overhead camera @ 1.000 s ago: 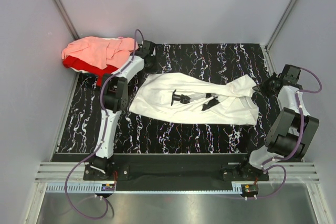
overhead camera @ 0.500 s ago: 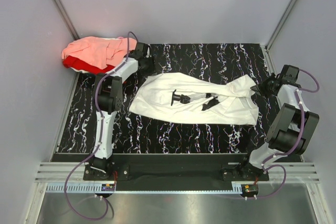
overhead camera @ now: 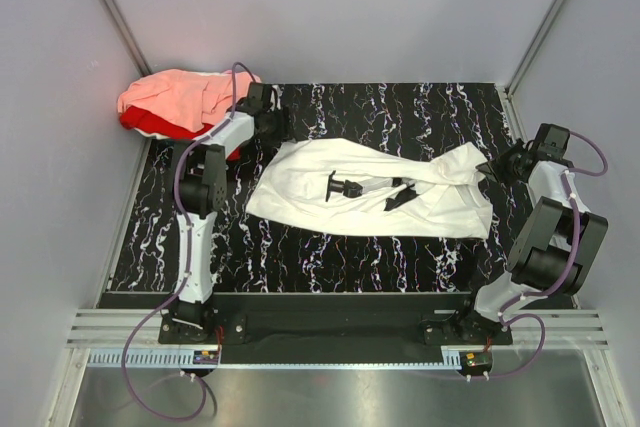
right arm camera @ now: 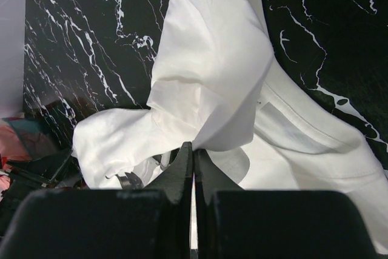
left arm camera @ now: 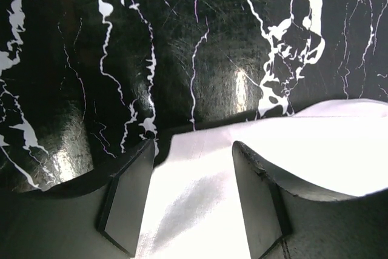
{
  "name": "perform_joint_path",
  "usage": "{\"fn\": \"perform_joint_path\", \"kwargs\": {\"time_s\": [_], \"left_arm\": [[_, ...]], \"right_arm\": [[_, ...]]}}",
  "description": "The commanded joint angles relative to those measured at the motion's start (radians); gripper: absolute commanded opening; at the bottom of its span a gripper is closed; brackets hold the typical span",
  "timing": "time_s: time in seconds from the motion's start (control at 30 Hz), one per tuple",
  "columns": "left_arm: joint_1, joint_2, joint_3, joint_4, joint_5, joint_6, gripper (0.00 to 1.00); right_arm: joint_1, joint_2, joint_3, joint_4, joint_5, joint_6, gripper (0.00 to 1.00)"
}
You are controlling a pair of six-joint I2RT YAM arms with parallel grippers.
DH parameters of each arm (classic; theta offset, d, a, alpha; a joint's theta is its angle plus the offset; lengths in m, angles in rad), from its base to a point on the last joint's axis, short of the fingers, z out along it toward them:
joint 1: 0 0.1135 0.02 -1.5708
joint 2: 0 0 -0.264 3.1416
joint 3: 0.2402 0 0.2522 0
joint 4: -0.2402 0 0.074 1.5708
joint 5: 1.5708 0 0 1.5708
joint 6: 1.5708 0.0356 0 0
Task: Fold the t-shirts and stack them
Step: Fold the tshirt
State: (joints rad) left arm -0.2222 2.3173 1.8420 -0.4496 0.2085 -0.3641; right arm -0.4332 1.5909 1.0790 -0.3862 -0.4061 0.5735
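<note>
The white t-shirt (overhead camera: 370, 187), black print partly showing, lies crumpled across the middle of the black marbled table (overhead camera: 400, 112). My left gripper (overhead camera: 280, 129) is at its far left corner; in the left wrist view the gripper (left arm camera: 191, 195) is open with the white cloth (left arm camera: 315, 141) lying between and under the fingers. My right gripper (overhead camera: 490, 169) is at the shirt's right end; in the right wrist view the gripper (right arm camera: 193, 153) is shut on a raised fold of the white shirt (right arm camera: 212, 71). The salmon-pink shirt (overhead camera: 175, 95) lies bunched on the red shirt (overhead camera: 150, 125) at the far left.
Grey walls close in the table at the back and both sides. The pink and red heap sits in the back left corner, just behind my left arm. Bare marbled surface (overhead camera: 330, 247) shows in front of the white shirt.
My left arm has swung its elbow left and opened the gripper at the white shirt's far left corner. The right gripper and the shirt have hardly moved.
</note>
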Motion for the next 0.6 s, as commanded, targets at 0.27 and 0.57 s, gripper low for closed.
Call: {"fn": "perform_joint_path", "kwargs": {"time_s": [0.27, 0.57], "left_arm": [[0.020, -0.009, -0.052, 0.017, 0.071, -0.006, 0.37], [0.020, -0.048, -0.055, 0.057, 0.124, -0.016, 0.00]], "right_arm": [[-0.002, 0.009, 0.030, 0.023, -0.019, -0.001, 0.00], [0.007, 0.043, 0.067, 0.040, -0.057, 0.025, 0.00]]}}
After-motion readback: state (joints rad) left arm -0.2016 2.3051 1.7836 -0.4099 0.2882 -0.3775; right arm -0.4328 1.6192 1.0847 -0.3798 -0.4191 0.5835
